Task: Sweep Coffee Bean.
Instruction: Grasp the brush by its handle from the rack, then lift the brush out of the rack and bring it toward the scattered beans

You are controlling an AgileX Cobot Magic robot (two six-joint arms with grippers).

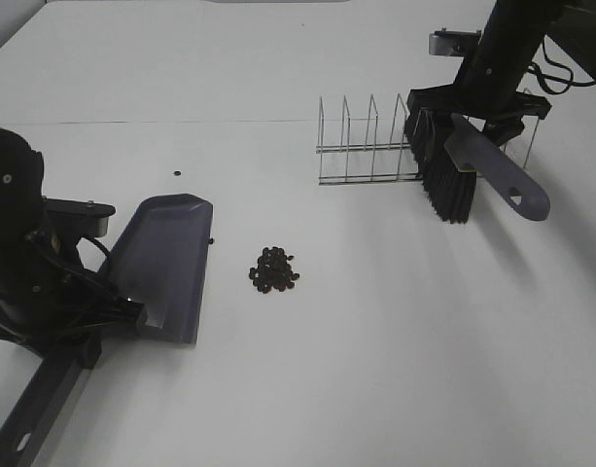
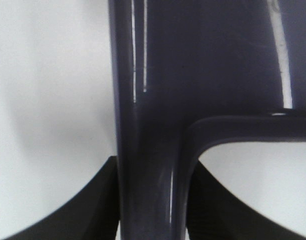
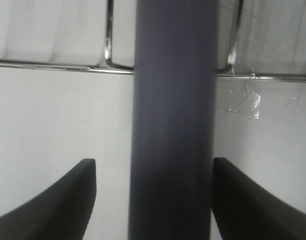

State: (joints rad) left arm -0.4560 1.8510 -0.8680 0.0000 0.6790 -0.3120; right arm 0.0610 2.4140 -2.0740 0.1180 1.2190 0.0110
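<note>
Dozens of tiny dark oval beans (image 1: 274,269) lie heaped; my left pincer (image 2: 153,165) clamps the dustpan (image 1: 166,263), right pincer (image 3: 153,162) gapes around the brush (image 1: 451,190).

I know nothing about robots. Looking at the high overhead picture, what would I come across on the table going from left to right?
dustpan → pile of coffee beans → brush

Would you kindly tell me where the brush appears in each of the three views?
Exterior high: brush upper right, at the wire rack's right end.
Left wrist: not in it; only the dustpan shows.
Right wrist: its handle fills the middle.
Shared landmark: the wire rack, in exterior high and right wrist.
</note>
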